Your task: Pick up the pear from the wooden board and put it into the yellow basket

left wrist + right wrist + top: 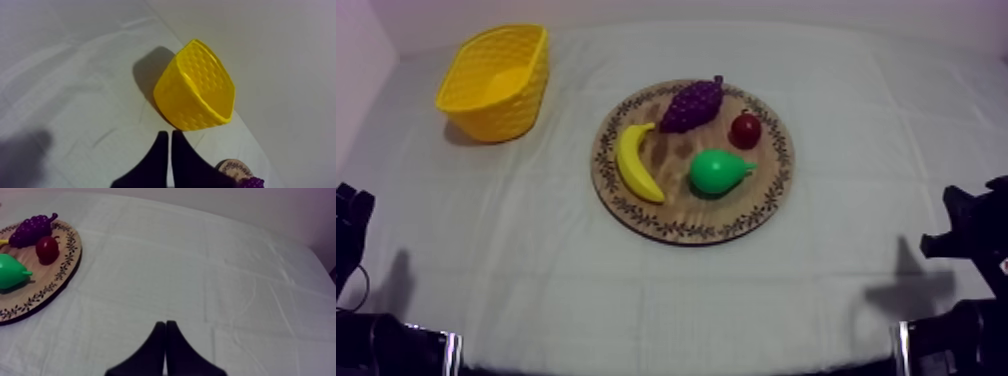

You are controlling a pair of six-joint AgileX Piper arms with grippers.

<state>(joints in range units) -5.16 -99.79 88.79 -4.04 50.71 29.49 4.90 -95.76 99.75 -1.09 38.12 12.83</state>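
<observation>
A green pear (719,171) lies on the round wooden board (768,200) in the middle of the table, stem pointing right. The right wrist view has the same pear (11,271) on the board (59,273). The yellow basket (496,80) stands empty at the far left, and in the left wrist view the basket (197,87) is just beyond my fingers. My left gripper (167,135) is shut on nothing, its fingers together as a narrow wedge. My right gripper (165,324) is shut too, over bare cloth well right of the board. Both arms are at the table's near corners.
Also on the board are a yellow banana (636,160) to the pear's left, purple grapes (693,104) behind it and a small red fruit (745,130) at its back right. Open cloth lies between board and basket.
</observation>
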